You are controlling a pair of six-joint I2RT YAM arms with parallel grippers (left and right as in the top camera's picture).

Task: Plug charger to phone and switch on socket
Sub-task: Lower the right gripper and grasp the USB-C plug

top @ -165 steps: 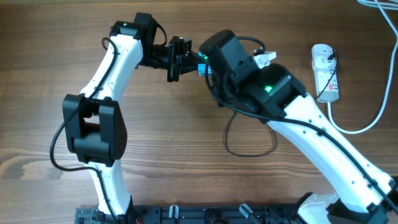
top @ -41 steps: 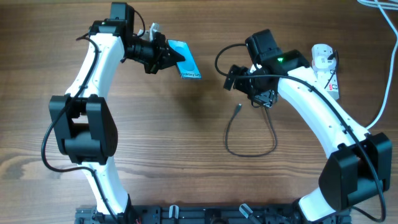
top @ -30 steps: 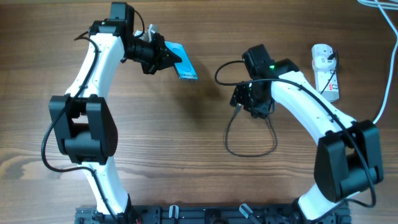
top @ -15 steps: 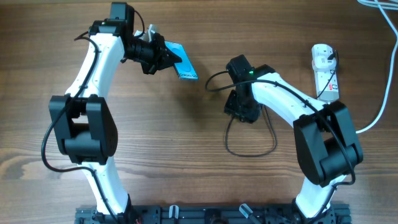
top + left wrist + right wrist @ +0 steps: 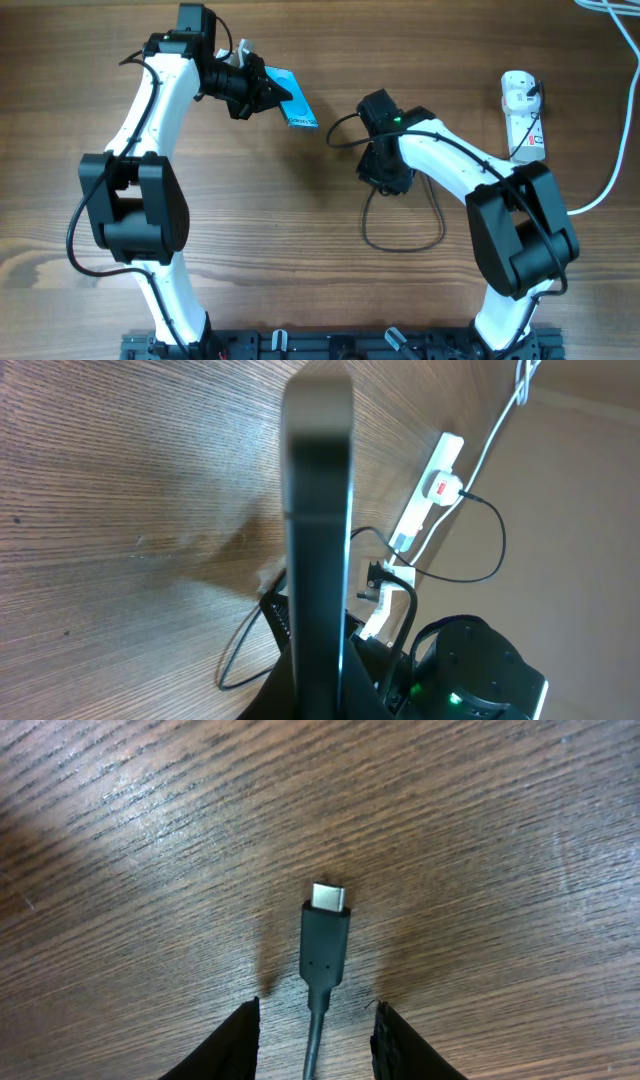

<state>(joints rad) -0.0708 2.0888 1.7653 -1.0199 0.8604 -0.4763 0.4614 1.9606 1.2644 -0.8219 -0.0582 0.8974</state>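
The phone (image 5: 297,98) with its cyan screen hangs tilted above the table at upper left, my left gripper (image 5: 264,91) shut on its left end. In the left wrist view the phone (image 5: 318,510) shows edge-on between the jaws. The charger is a thin black cable looping on the wood (image 5: 403,243). Its connector tip (image 5: 326,935) lies flat between my right gripper's (image 5: 316,1042) fingertips (image 5: 241,1042), which stand apart on either side without touching it. From overhead the right gripper (image 5: 384,181) points down over that end. The white socket (image 5: 522,118) lies at the far right.
A thick white cord (image 5: 597,195) curves from the socket along the right edge. The socket (image 5: 431,485) and the black cable (image 5: 243,656) also show beyond the phone in the left wrist view. Bare wood lies between the two arms.
My right gripper has come down and slightly right from beside the left gripper onto the cable's connector end, its jaws narrowing. The left gripper has moved the phone left and down, turning it.
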